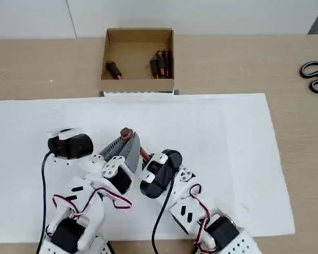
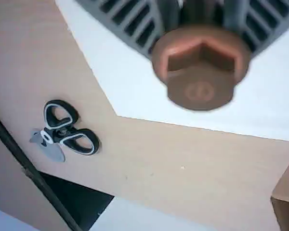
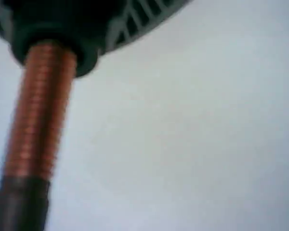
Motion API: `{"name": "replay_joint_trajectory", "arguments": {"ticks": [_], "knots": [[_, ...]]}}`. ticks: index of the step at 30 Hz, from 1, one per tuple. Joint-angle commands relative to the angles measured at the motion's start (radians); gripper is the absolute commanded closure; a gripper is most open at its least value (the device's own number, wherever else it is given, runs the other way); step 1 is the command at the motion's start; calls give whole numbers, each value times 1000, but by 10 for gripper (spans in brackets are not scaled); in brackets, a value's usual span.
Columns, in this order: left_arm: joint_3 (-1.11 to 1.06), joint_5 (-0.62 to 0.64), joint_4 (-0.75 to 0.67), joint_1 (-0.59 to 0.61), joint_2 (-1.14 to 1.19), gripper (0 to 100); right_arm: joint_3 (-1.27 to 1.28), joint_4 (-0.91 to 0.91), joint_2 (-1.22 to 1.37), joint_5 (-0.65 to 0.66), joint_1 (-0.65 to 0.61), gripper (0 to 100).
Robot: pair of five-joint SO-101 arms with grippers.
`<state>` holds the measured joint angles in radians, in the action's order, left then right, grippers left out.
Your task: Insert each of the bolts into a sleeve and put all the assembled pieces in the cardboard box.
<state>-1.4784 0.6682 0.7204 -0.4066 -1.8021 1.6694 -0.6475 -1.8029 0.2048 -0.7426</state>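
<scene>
We see the left gripper [image 1: 124,144] shut tight on a bolt [image 2: 200,72], with its grey jaws on both sides just by the head. It is low over the white sheet [image 1: 228,148], close beside the right gripper [image 1: 147,159]. The right gripper looks clamped on a dark sleeve [image 3: 53,29], and a copper thread [image 3: 38,110] comes out of that sleeve. We think this is the same bolt, partly in.

The box [image 1: 138,84] sits well apart at the far side, with a few done pieces [image 1: 160,63] inside.

The bolt looks like metal, so we think it is hard, a bit heavy for how little it is, and will not bend or break. It is round, so it may roll or slip. We would hold it near the head and leave the thread free. We would hold the sleeve around its middle and keep its hole clear. Once joined, the bolt may slide back out if we tip it
</scene>
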Motion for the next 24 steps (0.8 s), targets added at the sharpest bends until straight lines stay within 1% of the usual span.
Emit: {"name": "replay_joint_trajectory", "arguments": {"ticks": [1, 6, 9, 12, 15, 18, 24], "knots": [[4, -18, -2, -6, -15, 994, 12, 5, -10, 9, -5, 996], [-36, -20, -3, -11, -15, 994, 11, 21, -10, 12, -5, 996], [-51, -20, -3, -12, -15, 994, 12, 45, -10, 51, -5, 996], [-51, -18, -3, -17, -15, 994, 12, 48, -10, 60, -5, 996], [-61, -18, 3, -68, -15, 994, 12, 50, -10, 60, -5, 996], [-61, -18, 11, -129, -15, 994, 14, 88, -10, 60, -5, 996], [-61, -18, 25, -180, -15, 994, 12, 119, -10, 60, -4, 996]]}}
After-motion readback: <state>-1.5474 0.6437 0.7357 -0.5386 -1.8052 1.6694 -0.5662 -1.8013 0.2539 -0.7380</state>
